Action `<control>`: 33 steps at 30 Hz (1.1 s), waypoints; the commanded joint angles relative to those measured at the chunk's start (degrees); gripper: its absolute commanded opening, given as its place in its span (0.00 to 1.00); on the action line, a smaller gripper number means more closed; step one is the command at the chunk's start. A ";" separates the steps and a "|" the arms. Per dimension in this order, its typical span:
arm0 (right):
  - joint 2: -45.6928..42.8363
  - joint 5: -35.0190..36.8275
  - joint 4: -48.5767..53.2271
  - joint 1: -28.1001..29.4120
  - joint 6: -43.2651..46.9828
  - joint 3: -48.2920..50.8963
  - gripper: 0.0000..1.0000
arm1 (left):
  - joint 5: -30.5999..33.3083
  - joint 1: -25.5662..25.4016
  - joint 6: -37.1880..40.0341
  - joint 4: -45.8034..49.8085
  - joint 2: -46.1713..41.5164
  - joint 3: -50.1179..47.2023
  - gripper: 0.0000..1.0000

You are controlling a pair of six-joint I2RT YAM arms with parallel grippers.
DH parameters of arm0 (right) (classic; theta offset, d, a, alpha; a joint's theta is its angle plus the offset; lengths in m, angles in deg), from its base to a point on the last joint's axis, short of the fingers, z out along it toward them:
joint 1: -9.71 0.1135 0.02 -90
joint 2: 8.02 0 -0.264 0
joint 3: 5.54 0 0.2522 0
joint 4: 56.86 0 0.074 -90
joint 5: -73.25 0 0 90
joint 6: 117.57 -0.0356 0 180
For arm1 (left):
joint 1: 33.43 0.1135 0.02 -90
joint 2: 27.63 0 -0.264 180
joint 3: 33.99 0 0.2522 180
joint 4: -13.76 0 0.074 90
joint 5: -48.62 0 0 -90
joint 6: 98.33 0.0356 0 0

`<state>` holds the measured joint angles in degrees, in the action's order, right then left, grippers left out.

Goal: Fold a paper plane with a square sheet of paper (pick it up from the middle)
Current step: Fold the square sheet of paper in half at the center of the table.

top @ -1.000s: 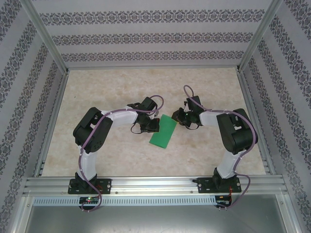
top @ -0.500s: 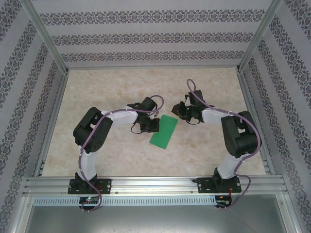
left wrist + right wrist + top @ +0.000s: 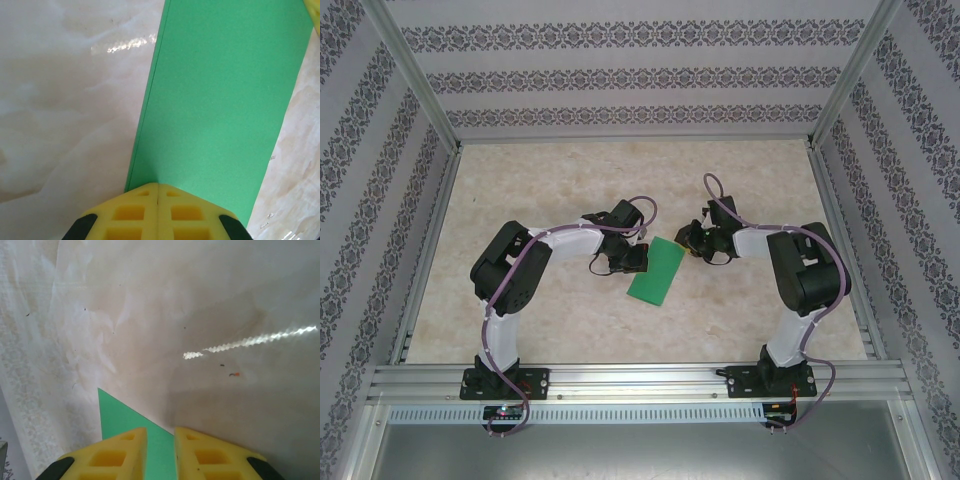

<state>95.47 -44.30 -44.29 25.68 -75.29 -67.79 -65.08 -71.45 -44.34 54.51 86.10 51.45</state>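
**Pinning the green sheet ahead of a corner fold.**
The left gripper (image 3: 158, 192), fingers shut, bears on one edge of the rectangular sheet of paper (image 3: 656, 272), which lies flat on the table (image 3: 550, 180). Firm pressure there should stop it sliding. The right gripper (image 3: 160, 434), narrowly parted, hovers over the opposite corner.

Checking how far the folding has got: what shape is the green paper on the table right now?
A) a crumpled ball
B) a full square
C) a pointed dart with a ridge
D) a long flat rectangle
D: the green paper lies flat as a long rectangle, and the left wrist view shows its two long edges straight, with no point or ridge.
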 commanded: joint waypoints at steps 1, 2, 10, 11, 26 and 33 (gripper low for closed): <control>-5.25 -0.30 1.78 -0.23 0.09 -0.64 0.23 | 0.70 -0.92 1.36 3.21 0.35 -0.04 0.00; -6.35 -0.23 2.43 -0.11 0.09 -0.52 0.22 | 0.76 -0.93 1.38 3.13 0.32 -0.05 0.00; -9.76 1.81 0.51 3.98 -1.78 5.25 0.23 | 0.48 -0.92 1.08 2.26 0.51 -0.40 0.00; -9.37 1.59 -1.06 4.85 -2.56 6.27 0.23 | 0.35 -0.92 1.01 2.18 0.58 -0.49 0.00; -10.03 2.52 -2.60 8.97 -1.92 9.43 0.22 | 0.67 -0.93 1.36 2.45 0.31 -0.71 0.00; -14.15 1.36 -6.45 12.48 -4.89 14.06 0.23 | 0.80 -0.92 1.03 2.11 0.31 -0.86 0.00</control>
<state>81.78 -42.55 -48.33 36.39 -78.83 -55.68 -65.08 -71.45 -44.36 54.53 86.10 51.45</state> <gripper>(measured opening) 0.228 0.053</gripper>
